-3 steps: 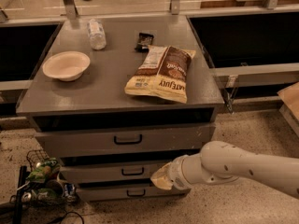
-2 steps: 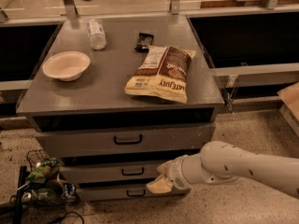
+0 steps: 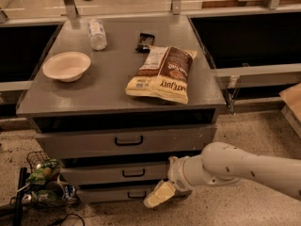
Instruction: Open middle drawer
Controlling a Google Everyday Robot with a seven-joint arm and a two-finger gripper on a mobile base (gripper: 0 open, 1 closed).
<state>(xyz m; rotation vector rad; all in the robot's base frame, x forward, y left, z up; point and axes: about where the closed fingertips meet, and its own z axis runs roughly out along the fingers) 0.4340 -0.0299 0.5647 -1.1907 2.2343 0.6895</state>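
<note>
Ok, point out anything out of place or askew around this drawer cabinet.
Nothing is spilled or damaged. The plastic bottle seems to lie on its side on the cabinet top, and cans and wrappers clutter the floor at the cabinet's lower left. The end effector hangs low, below the middle drawer and right of its handle.

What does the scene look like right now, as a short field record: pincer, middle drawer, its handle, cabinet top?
pincer: low in front of the cabinet, level with the bottom drawer
middle drawer: not gripped
handle: free; pincer sits below and to its right
cabinet top: bowl, bottle lying down, chip bag, dark snack bar
</note>
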